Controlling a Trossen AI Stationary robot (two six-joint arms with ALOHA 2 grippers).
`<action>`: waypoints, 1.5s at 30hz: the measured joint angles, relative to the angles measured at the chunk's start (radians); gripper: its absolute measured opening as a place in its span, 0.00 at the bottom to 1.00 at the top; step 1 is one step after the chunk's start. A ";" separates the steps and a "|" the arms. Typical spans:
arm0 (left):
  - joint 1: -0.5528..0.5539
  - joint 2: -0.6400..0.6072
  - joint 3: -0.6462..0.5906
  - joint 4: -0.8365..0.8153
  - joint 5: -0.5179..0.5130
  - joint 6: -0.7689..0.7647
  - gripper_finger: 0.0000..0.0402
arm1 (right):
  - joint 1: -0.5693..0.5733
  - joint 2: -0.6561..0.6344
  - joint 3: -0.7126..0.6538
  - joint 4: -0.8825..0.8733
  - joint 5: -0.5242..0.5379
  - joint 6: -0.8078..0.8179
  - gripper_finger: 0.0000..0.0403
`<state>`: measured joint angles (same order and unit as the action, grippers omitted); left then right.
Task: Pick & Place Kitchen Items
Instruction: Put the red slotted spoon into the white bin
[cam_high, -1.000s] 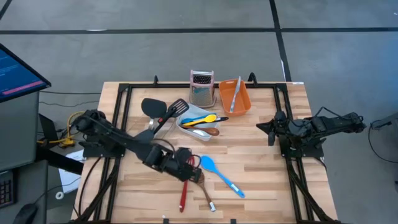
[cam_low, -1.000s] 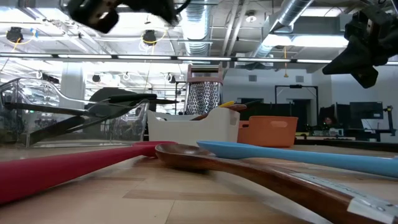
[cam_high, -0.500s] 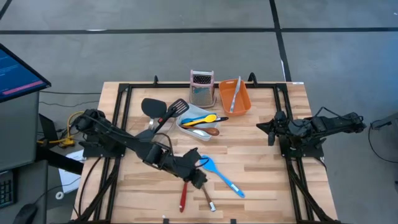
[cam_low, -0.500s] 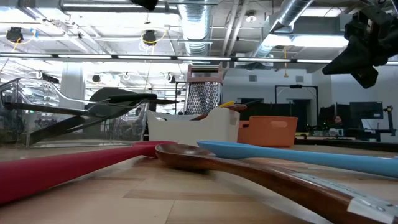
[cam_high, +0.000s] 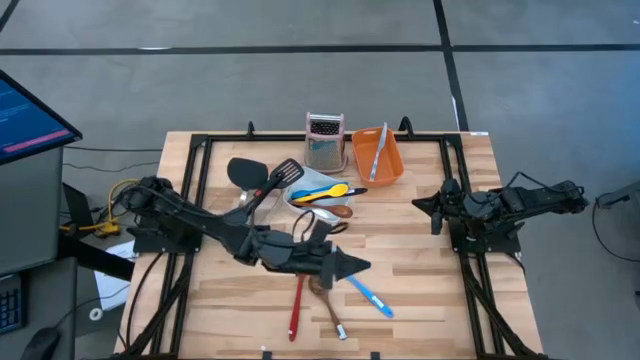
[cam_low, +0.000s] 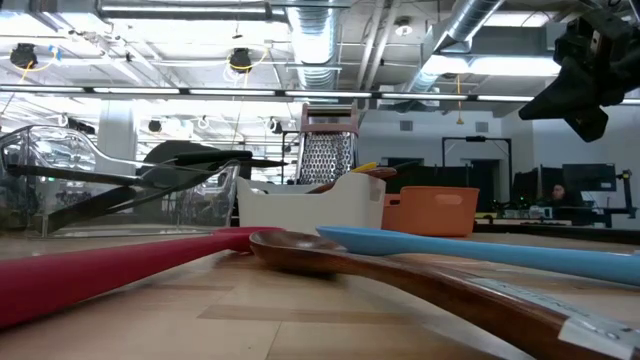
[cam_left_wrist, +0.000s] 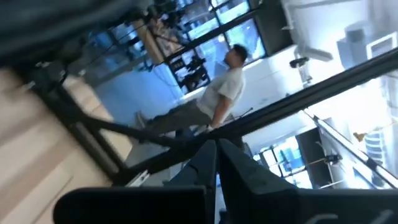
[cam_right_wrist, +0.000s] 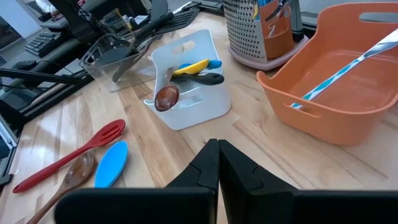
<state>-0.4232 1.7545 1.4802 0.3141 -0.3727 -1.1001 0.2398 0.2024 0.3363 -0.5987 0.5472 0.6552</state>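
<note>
Three utensils lie flat on the wooden table near its front: a red slotted spoon (cam_high: 296, 312), a wooden spoon (cam_high: 330, 308) and a blue spoon (cam_high: 370, 295). My left gripper (cam_high: 358, 266) hovers above them, shut with nothing in it, and points level toward the table's right; its wrist view shows the shut fingers (cam_left_wrist: 205, 163) against the room. My right gripper (cam_high: 418, 203) waits at the table's right side, shut and holding nothing (cam_right_wrist: 218, 152). Part of the blue spoon's bowl is hidden under the left gripper in the high view.
A white tub (cam_high: 300, 206) holds yellow, blue, black and wooden utensils. An orange tub (cam_high: 392, 160) holds a blue-handled steel tool. A steel grater (cam_high: 324, 140) stands between them at the back. Black spatulas (cam_high: 262, 180) lie in a clear tub. A person (cam_left_wrist: 224, 90) stands beyond the table.
My left gripper has risen from just above the red and wooden spoons, moved toward the table's right and tipped from pointing down to level. It has stayed shut and lifted nothing. It has left the low view. The utensils lie where they were.
</note>
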 joint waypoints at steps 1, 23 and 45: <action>0.000 0.028 0.038 0.002 -0.002 0.014 0.00 | 0.000 0.000 0.000 0.000 0.000 0.000 0.00; 0.018 0.233 0.395 -1.143 0.212 -0.357 0.00 | 0.001 0.000 0.000 -0.023 0.000 -0.008 0.00; -0.047 0.253 0.094 -1.249 0.304 -0.765 0.01 | 0.000 0.000 0.000 -0.021 0.003 -0.008 0.00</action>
<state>-0.4702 2.0079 1.5738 -0.9354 -0.0684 -1.8647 0.2398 0.2024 0.3363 -0.6201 0.5500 0.6476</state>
